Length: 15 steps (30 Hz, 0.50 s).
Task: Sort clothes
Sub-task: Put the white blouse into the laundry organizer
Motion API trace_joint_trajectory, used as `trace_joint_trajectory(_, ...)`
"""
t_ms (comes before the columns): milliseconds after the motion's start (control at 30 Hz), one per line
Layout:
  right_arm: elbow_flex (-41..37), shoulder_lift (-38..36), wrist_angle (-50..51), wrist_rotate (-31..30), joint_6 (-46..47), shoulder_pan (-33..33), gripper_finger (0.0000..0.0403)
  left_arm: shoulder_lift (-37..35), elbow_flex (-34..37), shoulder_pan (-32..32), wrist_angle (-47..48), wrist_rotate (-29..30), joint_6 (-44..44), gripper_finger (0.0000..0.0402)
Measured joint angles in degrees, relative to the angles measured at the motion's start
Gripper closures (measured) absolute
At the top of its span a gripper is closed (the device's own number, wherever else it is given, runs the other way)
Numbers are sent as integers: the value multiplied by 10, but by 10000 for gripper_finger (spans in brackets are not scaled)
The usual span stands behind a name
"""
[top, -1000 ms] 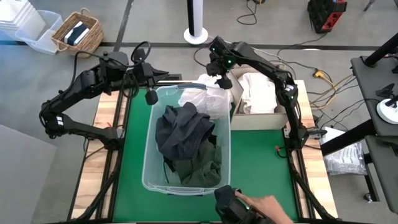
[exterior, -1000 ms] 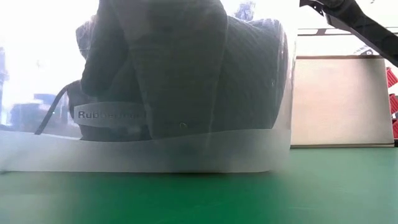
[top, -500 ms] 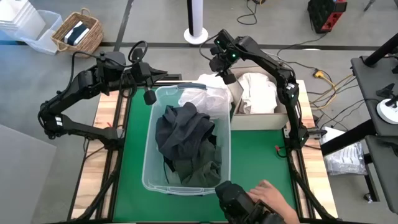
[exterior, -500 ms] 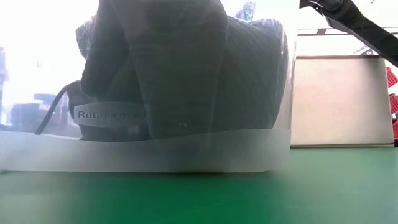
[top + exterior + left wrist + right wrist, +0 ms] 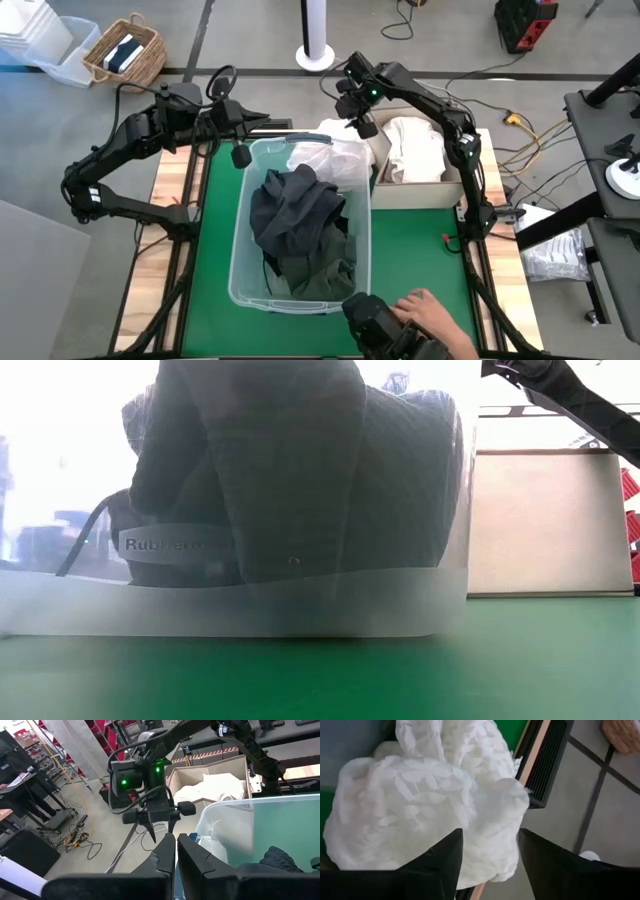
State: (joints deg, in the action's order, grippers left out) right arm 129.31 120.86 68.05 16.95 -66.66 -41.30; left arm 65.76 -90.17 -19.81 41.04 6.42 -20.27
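1. Your right gripper (image 5: 362, 125) hangs with fingers spread above the white garment (image 5: 435, 815) lying behind the clear tub (image 5: 240, 262).
2. Your left gripper (image 5: 176, 851) waits past the tub's far left corner, fingers pressed together.
3. Dark clothes (image 5: 298, 225) fill the tub; more white clothes (image 5: 415, 147) lie in the cardboard box (image 5: 420, 191).

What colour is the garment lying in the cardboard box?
White; the garment in the cardboard box shows best in the high view.

Clear tub (image 5: 238, 262) beside cardboard box (image 5: 415, 190); wicker basket (image 5: 146, 62).
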Motion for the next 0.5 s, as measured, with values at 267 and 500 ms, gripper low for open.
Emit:
trace_joint_trajectory(267, -13, 0, -7, 0, 1, 1, 202, 0, 0, 0, 1, 0, 0, 401)
trace_joint_trajectory(500, -32, 0, -28, 2, -5, 4, 202, 0, 0, 0, 1, 0, 0, 401)
